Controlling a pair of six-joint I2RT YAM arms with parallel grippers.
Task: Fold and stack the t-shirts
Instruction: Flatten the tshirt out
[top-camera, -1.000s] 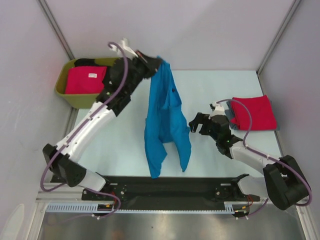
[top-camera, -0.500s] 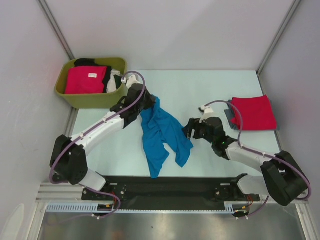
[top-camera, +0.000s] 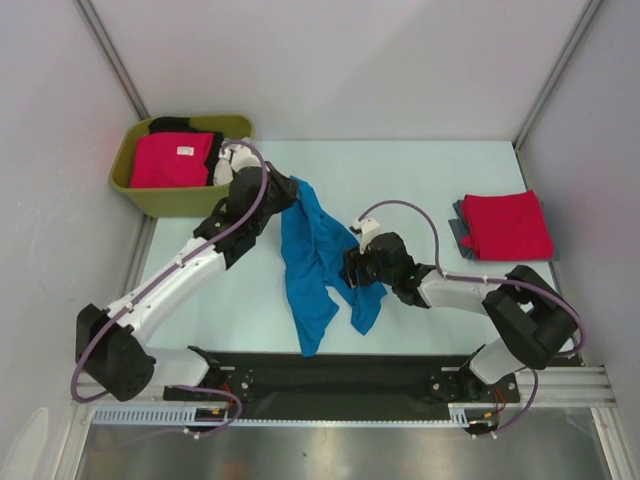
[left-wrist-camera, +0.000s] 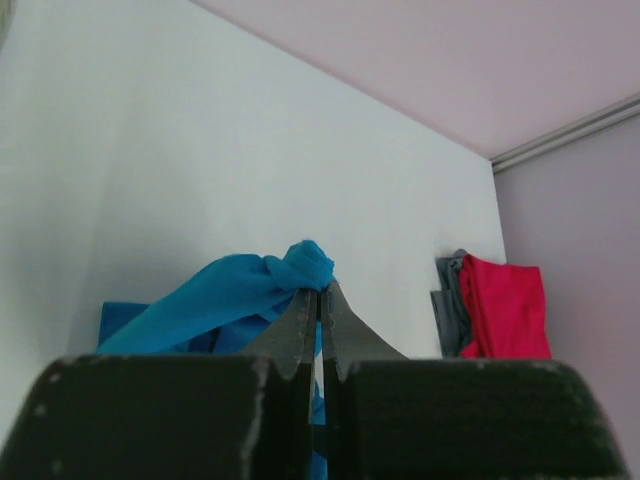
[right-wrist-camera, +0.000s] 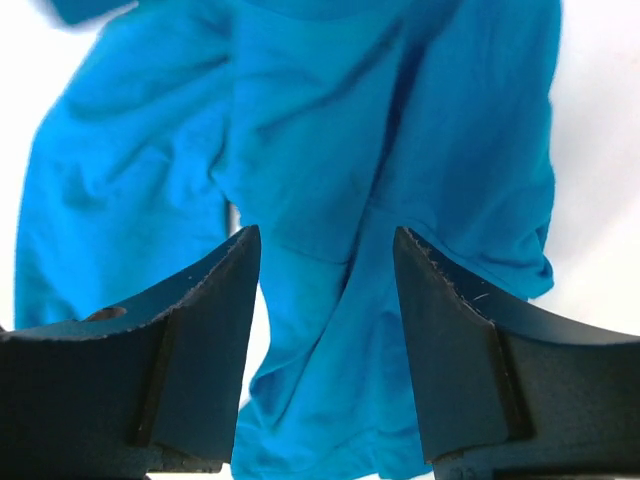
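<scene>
The bright blue t-shirt lies crumpled on the table, its top end lifted. My left gripper is shut on that top end; in the left wrist view the blue cloth bunches at the closed tips. My right gripper is open, low over the shirt's right side; in the right wrist view the blue cloth fills the gap between the spread fingers. A folded red t-shirt lies at the right on a grey one, and shows in the left wrist view.
An olive-green tub at the back left holds a crimson-pink shirt with a white label, a black one and a white one. Grey walls enclose the table. A black rail runs along the near edge.
My left gripper came down from high up and lowered the blue shirt onto the table, still holding its end. My right gripper moved left to the shirt's right side.
</scene>
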